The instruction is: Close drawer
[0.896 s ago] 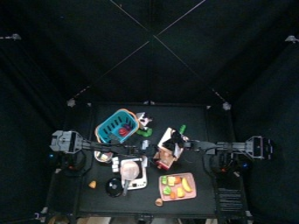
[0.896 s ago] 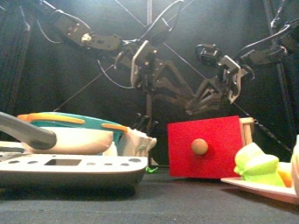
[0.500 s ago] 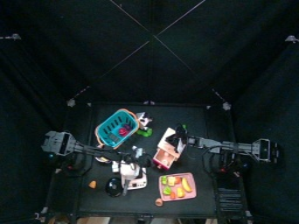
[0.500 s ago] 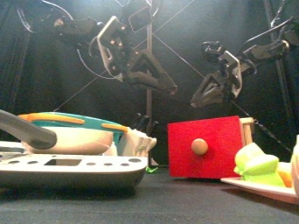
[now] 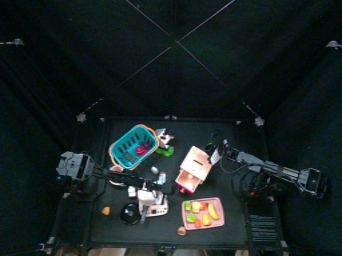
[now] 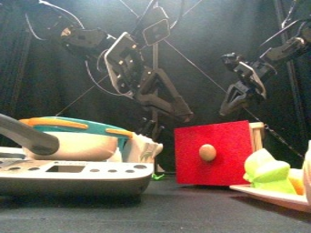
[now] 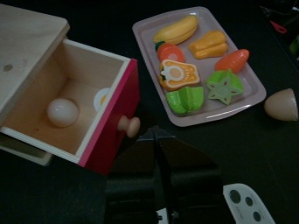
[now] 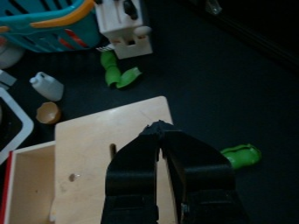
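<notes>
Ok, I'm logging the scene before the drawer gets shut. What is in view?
drawer: one, pale top, red front, pulled open, table's middle
egg: one, whitish, inside the drawer
tray: one, pink, in front of the drawer
toy food: several pieces, mixed colours, on the tray
basket: one, teal, behind the drawer to the left
white toy: one, beside the basket
green pieces: two, one near the white toy, one right of the drawer
scale-like device: one, grey and white, front left
left tool: black, above the drawer's front, empty
right tool: black, above the drawer's top, empty
</notes>
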Robot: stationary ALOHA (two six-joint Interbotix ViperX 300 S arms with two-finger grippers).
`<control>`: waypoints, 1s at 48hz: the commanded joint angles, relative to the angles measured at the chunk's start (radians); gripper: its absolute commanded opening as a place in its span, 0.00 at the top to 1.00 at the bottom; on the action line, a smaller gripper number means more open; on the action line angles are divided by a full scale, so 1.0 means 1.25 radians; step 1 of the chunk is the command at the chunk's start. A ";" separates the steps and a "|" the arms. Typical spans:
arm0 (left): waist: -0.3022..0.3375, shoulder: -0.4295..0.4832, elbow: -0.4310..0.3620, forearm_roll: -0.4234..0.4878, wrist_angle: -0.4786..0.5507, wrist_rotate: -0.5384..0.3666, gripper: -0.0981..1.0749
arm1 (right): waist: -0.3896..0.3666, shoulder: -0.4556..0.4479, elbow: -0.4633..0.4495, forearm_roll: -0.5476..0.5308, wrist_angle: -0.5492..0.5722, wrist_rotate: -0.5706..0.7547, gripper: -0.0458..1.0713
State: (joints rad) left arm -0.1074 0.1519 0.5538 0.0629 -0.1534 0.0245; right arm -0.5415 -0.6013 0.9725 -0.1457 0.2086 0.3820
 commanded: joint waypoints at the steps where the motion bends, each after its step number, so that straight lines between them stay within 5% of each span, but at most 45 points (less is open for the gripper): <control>1: 0.002 0.002 -0.026 -0.001 -0.004 -0.002 0.64 | -0.027 0.009 -0.002 0.001 0.010 0.000 0.59; 48: 0.072 0.081 -0.106 -0.018 -0.001 0.000 0.64 | -0.042 0.061 0.064 -0.005 0.001 -0.004 0.59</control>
State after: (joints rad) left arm -0.0353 0.2608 0.4571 0.0414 -0.1519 0.0261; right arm -0.5998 -0.5216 1.0600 -0.1534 0.2178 0.3789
